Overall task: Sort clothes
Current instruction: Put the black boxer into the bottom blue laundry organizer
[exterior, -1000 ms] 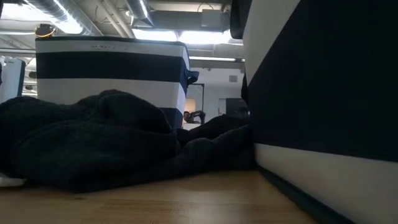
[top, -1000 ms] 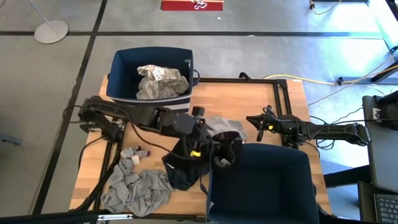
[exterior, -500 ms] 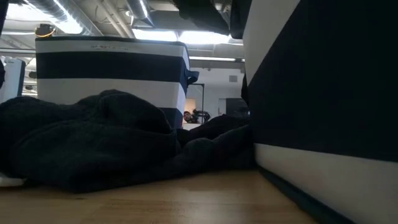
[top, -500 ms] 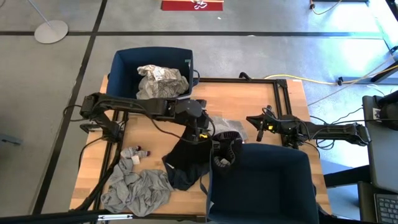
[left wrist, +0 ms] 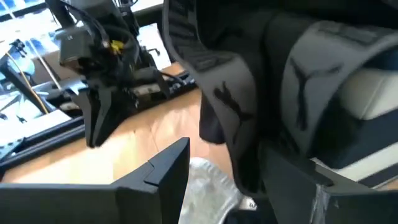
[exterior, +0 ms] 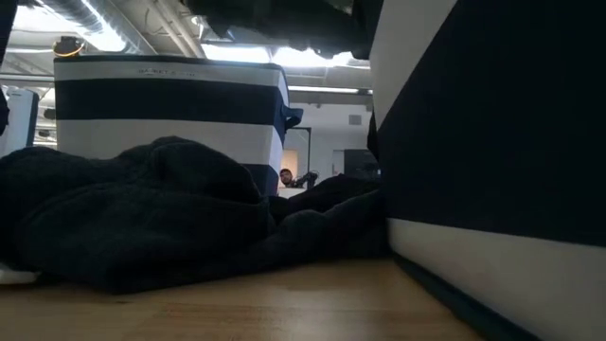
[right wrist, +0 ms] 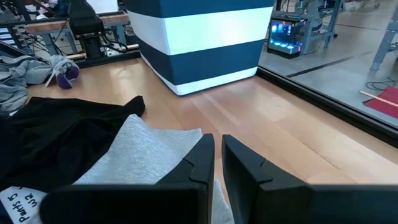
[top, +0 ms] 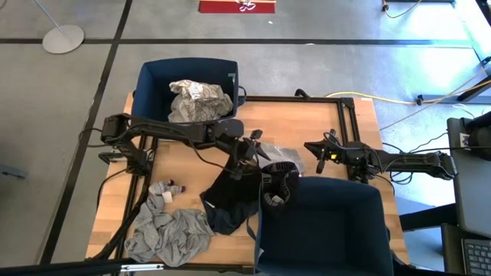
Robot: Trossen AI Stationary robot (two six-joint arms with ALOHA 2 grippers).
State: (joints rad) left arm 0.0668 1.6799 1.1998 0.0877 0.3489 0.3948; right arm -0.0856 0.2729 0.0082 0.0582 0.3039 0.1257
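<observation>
A black garment (top: 229, 201) lies on the table, one part draped over the rim of the near navy bin (top: 322, 226); it shows in the left wrist view (left wrist: 249, 93) and as a dark heap in the low view (exterior: 142, 218). A light grey garment (top: 278, 157) lies beside it on the far side. A grey garment (top: 170, 234) lies at the near left. A white patterned garment (top: 198, 100) lies in the far navy bin (top: 149, 84). My left gripper (top: 255, 146) (left wrist: 224, 152) is open above the light grey garment's left edge. My right gripper (top: 313, 149) (right wrist: 217, 140) is shut, just right of the light grey garment (right wrist: 149, 155).
A small white and purple piece (top: 167, 189) lies left of the black garment. The far bin stands on the table's far left corner, and the near bin fills the near right corner. Bare wood (top: 307, 123) shows at the far right.
My left gripper has come down, ending over the light grey garment's left edge. The black garment lies as it did. My right arm has kept still.
</observation>
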